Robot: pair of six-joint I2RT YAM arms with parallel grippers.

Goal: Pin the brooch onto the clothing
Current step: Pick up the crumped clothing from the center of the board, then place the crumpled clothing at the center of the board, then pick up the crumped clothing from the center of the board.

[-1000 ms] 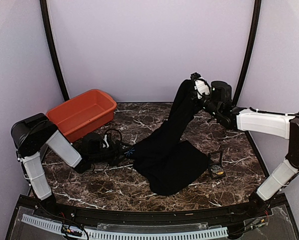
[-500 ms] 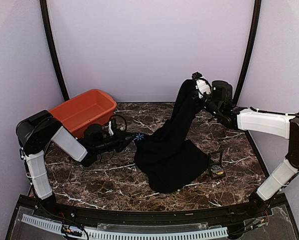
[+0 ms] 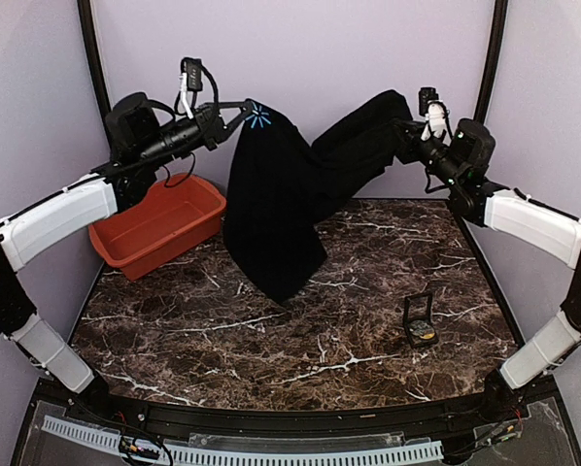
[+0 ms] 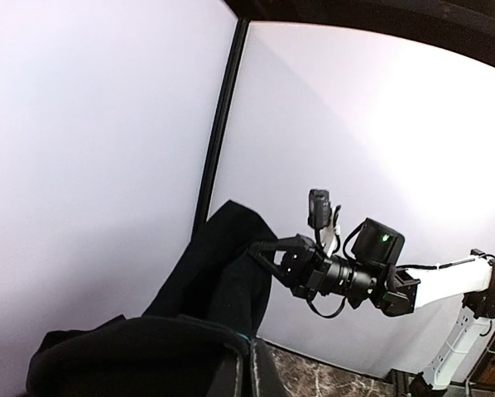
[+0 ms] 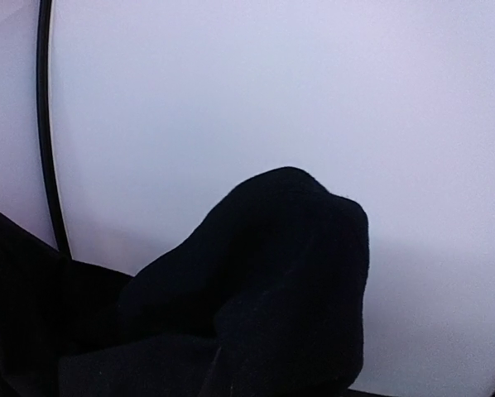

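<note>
Left gripper (image 3: 244, 114): jaws clamped on the black T-shirt (image 3: 271, 209), just beside its light-blue starburst print (image 3: 260, 116). Right gripper (image 3: 407, 131): jaws likewise closed on the garment's other end; the right wrist view shows bunched black cloth against the pale wall and a black frame post. The shirt hangs in the air between the two, its long axis running left to right, and the bulk droops below the left gripper toward the marble table (image 3: 222, 335).

The brooch (image 3: 425, 337), a yellowish speck, appears to lie at the small black hinged case (image 3: 419, 313) on the table's right side. It is well below both grippers, and the right arm is the nearer. A red tub (image 3: 159, 228) stands far left. No legible writing or brand is visible.
</note>
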